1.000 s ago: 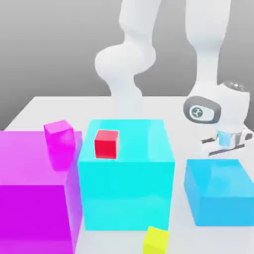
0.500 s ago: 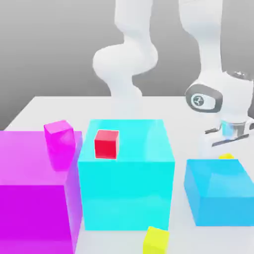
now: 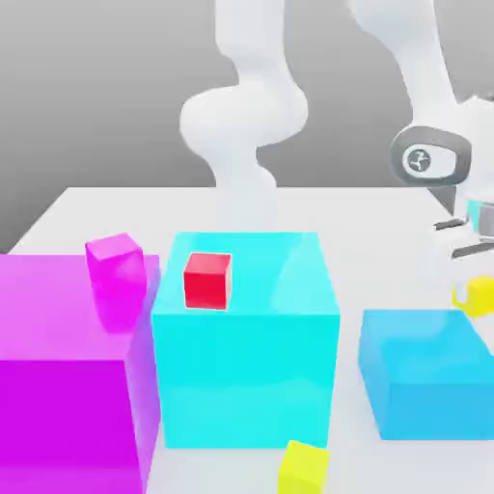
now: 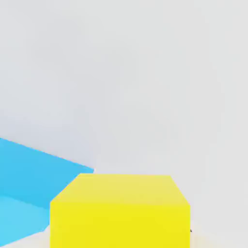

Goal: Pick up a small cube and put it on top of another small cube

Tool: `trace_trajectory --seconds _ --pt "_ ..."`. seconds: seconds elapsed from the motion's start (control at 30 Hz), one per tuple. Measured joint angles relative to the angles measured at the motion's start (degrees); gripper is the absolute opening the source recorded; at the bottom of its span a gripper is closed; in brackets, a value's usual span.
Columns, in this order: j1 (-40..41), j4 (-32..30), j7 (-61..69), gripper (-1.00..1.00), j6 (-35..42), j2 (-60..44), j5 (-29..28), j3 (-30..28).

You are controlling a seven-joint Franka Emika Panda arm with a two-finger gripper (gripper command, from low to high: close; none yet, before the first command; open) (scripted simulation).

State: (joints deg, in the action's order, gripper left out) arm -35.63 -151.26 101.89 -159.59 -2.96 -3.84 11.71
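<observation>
A small yellow cube [image 3: 481, 297] hangs in the air at the exterior view's right edge, just above and behind the blue block [image 3: 425, 381]. My gripper [image 3: 479, 280] is shut on it from above. The hand view has the same yellow cube [image 4: 119, 213] very close, with the blue block [image 4: 29, 189] lower down beside it and the pale table beyond. A second small yellow cube [image 3: 304, 468] lies on the table at the front, before the cyan block [image 3: 246, 357].
A small red cube [image 3: 207, 280] sits on top of the large cyan block. A small magenta cube [image 3: 116, 275] rests on the big magenta block [image 3: 68, 386] at the exterior view's left. The white arm [image 3: 246, 116] rises behind the blocks.
My hand has risen and shifted toward the exterior view's right. The yellow cube came up with it from behind the blue block. The other cubes and blocks stayed put.
</observation>
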Motion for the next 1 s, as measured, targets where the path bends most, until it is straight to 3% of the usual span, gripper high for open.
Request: trace_trajectory --seconds 0.37,0.53,0.7,0.73,1.0 --pt "17.2 9.2 26.3 -1.00 7.9 -3.8 2.6 -8.2" --pt "23.7 10.6 38.1 -1.00 10.4 -5.3 4.1 -12.1" --pt "26.0 12.4 41.9 -1.00 4.7 -13.1 4.8 -13.2" --pt "26.1 12.5 42.1 1.00 3.3 -14.6 4.9 -13.2" --pt "26.2 12.5 42.0 1.00 4.5 -13.3 4.8 -13.2"
